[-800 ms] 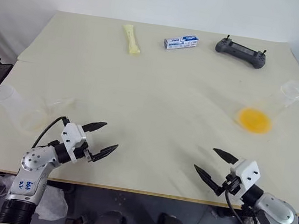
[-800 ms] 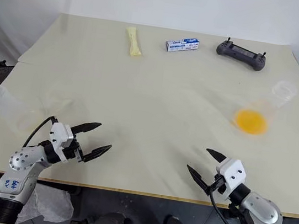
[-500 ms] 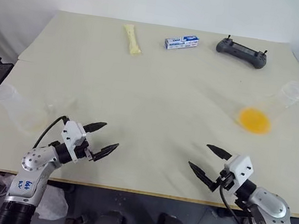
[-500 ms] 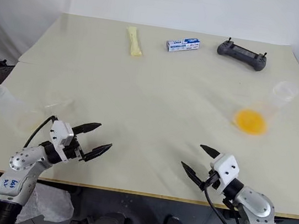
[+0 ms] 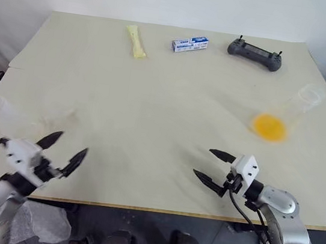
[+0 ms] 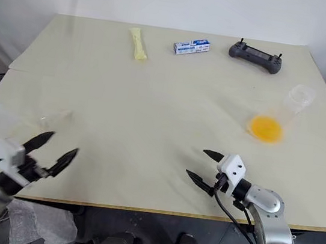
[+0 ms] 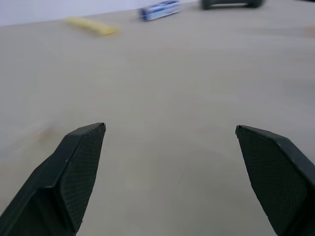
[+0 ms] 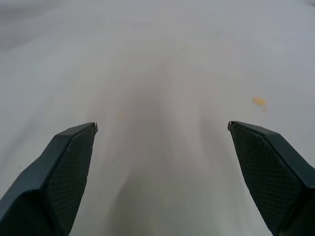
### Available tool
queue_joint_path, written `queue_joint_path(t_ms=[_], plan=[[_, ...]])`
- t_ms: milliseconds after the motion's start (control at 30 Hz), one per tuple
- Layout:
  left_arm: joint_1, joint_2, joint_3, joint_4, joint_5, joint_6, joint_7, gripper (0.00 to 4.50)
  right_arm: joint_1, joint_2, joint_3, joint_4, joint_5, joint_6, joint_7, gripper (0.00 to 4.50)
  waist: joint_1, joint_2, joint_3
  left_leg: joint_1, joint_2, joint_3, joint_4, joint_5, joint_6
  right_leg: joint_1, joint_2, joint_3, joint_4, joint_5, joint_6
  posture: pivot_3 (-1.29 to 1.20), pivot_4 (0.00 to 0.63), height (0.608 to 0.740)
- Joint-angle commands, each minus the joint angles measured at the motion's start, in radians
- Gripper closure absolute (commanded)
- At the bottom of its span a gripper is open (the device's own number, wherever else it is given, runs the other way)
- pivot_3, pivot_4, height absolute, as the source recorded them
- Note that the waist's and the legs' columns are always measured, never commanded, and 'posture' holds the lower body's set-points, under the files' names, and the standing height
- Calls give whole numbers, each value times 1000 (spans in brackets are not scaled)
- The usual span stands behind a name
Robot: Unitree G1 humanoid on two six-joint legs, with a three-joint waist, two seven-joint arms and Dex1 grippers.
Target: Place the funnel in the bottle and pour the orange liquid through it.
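The clear bottle (image 5: 1,114) stands at the table's left edge, and the small clear funnel (image 5: 59,118) lies faintly visible just to its right. The orange liquid (image 5: 269,126) pools in the belly of a clear long-necked flask (image 5: 307,98) at the right side. My left gripper (image 5: 72,142) is open over the near left edge, in front of the bottle and funnel and apart from both. My right gripper (image 5: 202,162) is open low over the near table, well short of the flask. The wrist views show wide-spread fingers (image 7: 74,167) (image 8: 64,162) with nothing between them.
Along the far edge lie a pale yellow sachet (image 5: 135,40), a blue-and-white box (image 5: 190,44) and a dark controller (image 5: 255,52). The beige table (image 5: 153,108) stretches bare between the grippers. Its front edge runs just below both hands.
The camera view has shifted slightly. My left gripper has swung out to the left and nearer the front edge. My right gripper has moved left over the table. Both stay open.
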Motion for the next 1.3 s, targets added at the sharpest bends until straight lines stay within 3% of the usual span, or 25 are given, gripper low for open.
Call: queue_joint_path(t_ms=[33, 400, 667, 867, 1300], plan=[[75, -26, 86, -38, -45, -15, 10, 0, -40, 12, 13, 27, 16, -27, 38, 37, 6, -1, 1, 0, 0, -1, 0, 0, 0, 0, -1, 0, 0, 0, 0, 0, 150, 740], [11, -50, 74, -78, -49, 17, 94, 0, -63, 25, 21, 42, 22, -33, 69, 37, 17, -1, 1, 0, 0, -1, 0, 0, -1, 0, 0, 2, 1, -1, -1, 0, 150, 740], [59, 45, 285, 7, -110, 13, 46, 0, -60, 9, -12, 34, 66, -32, 108, 37, -1, -1, 1, 0, 1, -1, -1, -1, -2, 0, 1, 0, 1, -1, -1, 0, 150, 740], [69, 55, 378, 28, -137, 36, 72, 0, -81, -6, -29, 17, 130, -15, 166, 37, 1, -2, 1, 0, 1, -1, -1, -1, -1, 0, 0, 1, 0, -1, -2, 0, 150, 740], [-100, 77, 324, 109, -105, 102, 206, 0, -128, 16, -20, 50, 111, -35, 162, 37, 0, -2, 1, 0, 1, -2, -1, -1, -2, 0, 0, 1, 3, -1, -2, 0, 150, 740]])
